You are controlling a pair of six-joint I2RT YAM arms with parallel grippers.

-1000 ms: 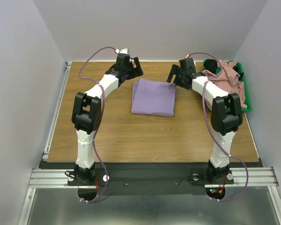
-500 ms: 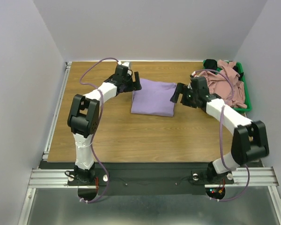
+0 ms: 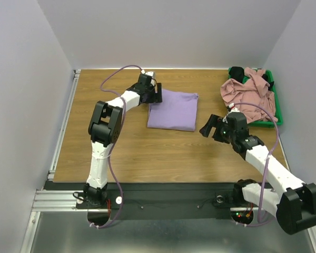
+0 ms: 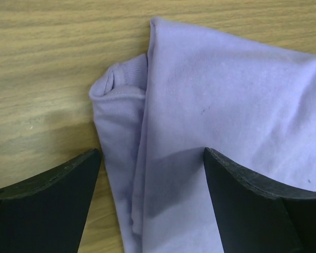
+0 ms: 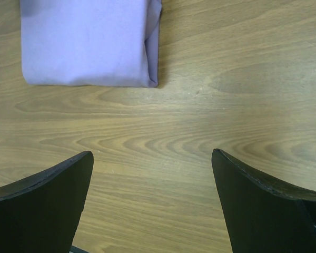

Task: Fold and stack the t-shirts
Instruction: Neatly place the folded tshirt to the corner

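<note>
The bench (image 3: pixel 147 153) is brown wood with wavy lines in it. A silver rail (image 3: pixel 63 126) runs down its left side. One purple t-shirt (image 3: pixel 173 109) lies flat on the wood, a bit past the middle toward the far side. It is folded into a neat block with straight edges. A small bunched bit sticks out at its far left corner. A green bin (image 3: pixel 277 108) sits at the far right, well apart from the shirt.

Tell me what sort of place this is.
Probably a robotics lab test cell, not a home: plain pale walls box in a wood-grain tabletop, and two white robot arms are bolted to an aluminium rail at its near edge.
</note>
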